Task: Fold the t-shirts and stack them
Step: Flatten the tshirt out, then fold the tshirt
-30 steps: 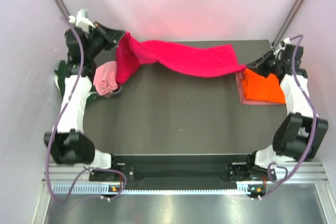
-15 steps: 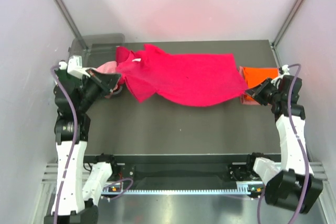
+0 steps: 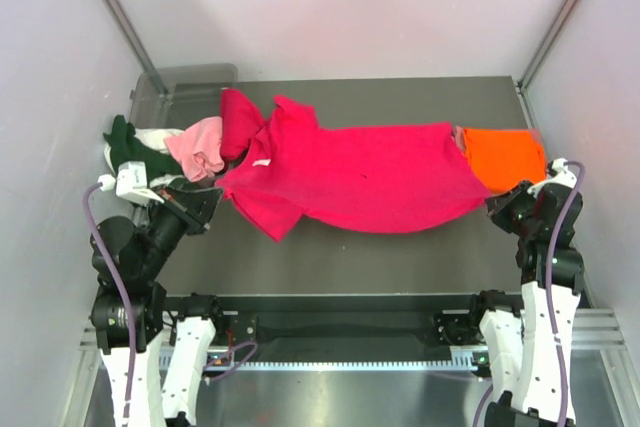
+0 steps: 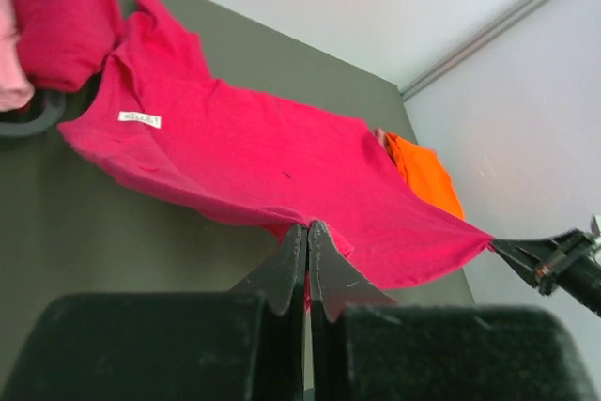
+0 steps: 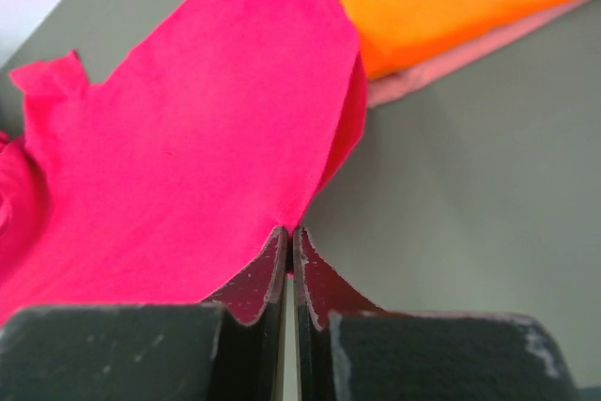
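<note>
My left pincer (image 4: 307, 237) is pinched tight on the red shirt's (image 3: 370, 172) near edge at the collar end. My right pincer (image 5: 288, 237) is clamped on its near corner at the hem end. Between them the red shirt is stretched across the table (image 3: 350, 257). It is plain crimson, with a white label (image 4: 139, 119) at the neck. I judge it light, limp and a bit clingy, likely to sag and crease wherever unsupported. Corners and seams look like the places to hold, not the middle. Right of it lies a folded orange shirt (image 3: 505, 155). Left of it a pale pink shirt (image 3: 200, 145) and a green shirt (image 3: 125, 137) lie crumpled.
</note>
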Motion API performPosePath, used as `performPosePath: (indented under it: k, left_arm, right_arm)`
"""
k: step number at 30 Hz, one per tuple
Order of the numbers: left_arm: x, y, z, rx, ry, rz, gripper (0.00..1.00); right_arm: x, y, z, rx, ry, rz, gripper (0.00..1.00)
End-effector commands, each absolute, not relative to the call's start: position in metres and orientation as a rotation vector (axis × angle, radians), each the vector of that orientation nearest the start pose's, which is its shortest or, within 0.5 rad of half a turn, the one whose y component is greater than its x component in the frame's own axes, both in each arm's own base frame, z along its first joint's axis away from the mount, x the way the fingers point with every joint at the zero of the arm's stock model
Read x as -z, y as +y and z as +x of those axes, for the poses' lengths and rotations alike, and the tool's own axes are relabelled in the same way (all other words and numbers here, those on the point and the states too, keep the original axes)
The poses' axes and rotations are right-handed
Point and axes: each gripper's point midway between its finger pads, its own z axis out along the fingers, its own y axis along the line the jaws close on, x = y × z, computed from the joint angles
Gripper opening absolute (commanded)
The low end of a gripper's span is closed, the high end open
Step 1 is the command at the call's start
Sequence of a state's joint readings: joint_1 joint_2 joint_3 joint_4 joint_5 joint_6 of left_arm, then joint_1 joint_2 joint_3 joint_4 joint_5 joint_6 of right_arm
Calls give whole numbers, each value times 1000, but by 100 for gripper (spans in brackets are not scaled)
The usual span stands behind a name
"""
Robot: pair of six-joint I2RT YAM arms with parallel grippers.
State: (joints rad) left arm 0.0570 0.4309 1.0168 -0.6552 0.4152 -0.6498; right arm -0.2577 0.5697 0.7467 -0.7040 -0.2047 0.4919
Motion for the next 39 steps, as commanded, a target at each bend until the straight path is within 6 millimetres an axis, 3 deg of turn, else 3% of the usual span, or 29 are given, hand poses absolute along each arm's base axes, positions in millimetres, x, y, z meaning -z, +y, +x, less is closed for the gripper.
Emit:
performPosePath:
  k: [1,5,8,11,12,13,16,21,28,32,39]
  left_arm:
    - [-361,-71,168,740,1658,-375,0]
    - [-343,-55,174,663,1681,-489,0]
    - [-328,-53,189,661,1694,-514,0]
    - [-311,-56,213,687,1719,-516,0]
    - [-295,-55,226,686,1766,-539,0]
    - [-297,-56,234,689,1758,-525,0]
    - [-284,-49,259,641,1812,-552,0]
    - [-283,-40,297,602,1822,-592,0]
    - [-278,-40,340,631,1819,-611,0]
    - [-278,-44,365,655,1836,-578,0]
    - [-257,-46,401,683,1877,-608,0]
  right_arm:
    - [-209,-12,218,-271,1994,642,0]
    - [-187,-9,219,-289,2050,635,0]
    - [-171,3,228,-382,2080,622,0]
    - [-155,2,241,-400,2118,642,0]
    - [-152,0,244,-393,2125,649,0]
    - [-145,-2,248,-392,2154,664,0]
    - [-144,-5,261,-393,2151,670,0]
    - [-141,-10,283,-399,2159,684,0]
    - [-134,-10,317,-430,2194,694,0]
    - [-128,-17,328,-410,2208,730,0]
    - [-116,-24,340,-382,2208,786,0]
